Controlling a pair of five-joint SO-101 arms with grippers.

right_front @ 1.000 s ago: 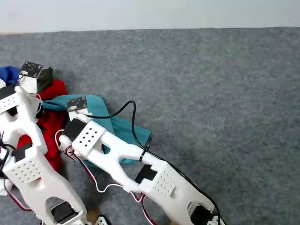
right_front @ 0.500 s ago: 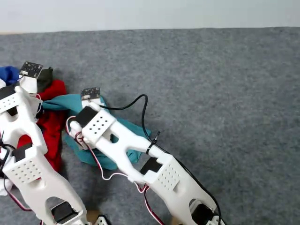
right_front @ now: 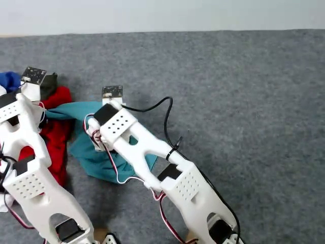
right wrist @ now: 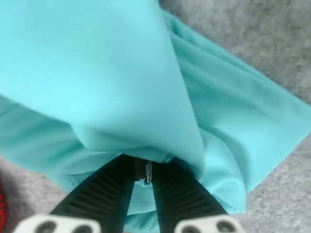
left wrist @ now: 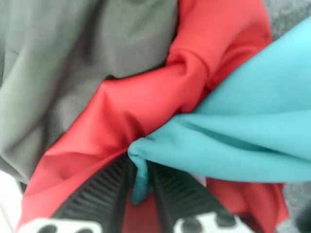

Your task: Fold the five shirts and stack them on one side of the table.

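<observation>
room over table (right_front: 244, 101) right, shirts (right_front: 57, 133) heaped left

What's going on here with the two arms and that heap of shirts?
Both arms are holding the same teal shirt. The left gripper is shut on one corner of it, right above the red shirt and next to a grey shirt. The right gripper is shut on another fold of it, further out on the table. A blue shirt lies at the far edge of the heap. Nothing looks folded or stacked yet.
</observation>
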